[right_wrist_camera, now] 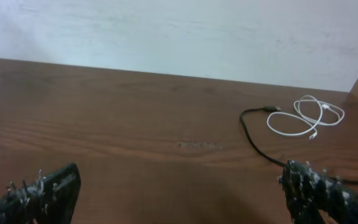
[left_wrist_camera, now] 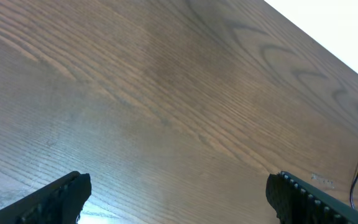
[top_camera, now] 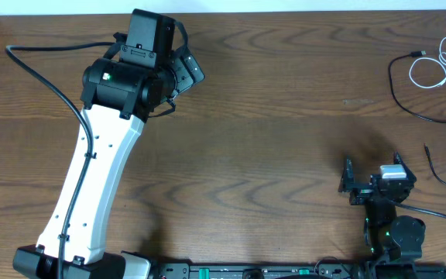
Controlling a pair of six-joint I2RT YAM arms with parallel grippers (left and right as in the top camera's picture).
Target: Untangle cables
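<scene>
1. White cable [right_wrist_camera: 303, 115]: one, in loose loops at the far right corner of the table [top_camera: 269, 116]; its loops reach the overhead frame's right edge.
2. Black cable [right_wrist_camera: 248, 138]: one, curving beside the white loops with its plug end just beside them; whether they touch cannot be told. A second black stretch nearer the right arm is cut off by the frame edge.
3. Right gripper [right_wrist_camera: 179, 186]: jaws spread wide, holding nothing, well apart from both cables.
4. Left gripper [left_wrist_camera: 179, 196]: jaws wide, empty, over bare wood left of centre; only the fingertips show.
</scene>
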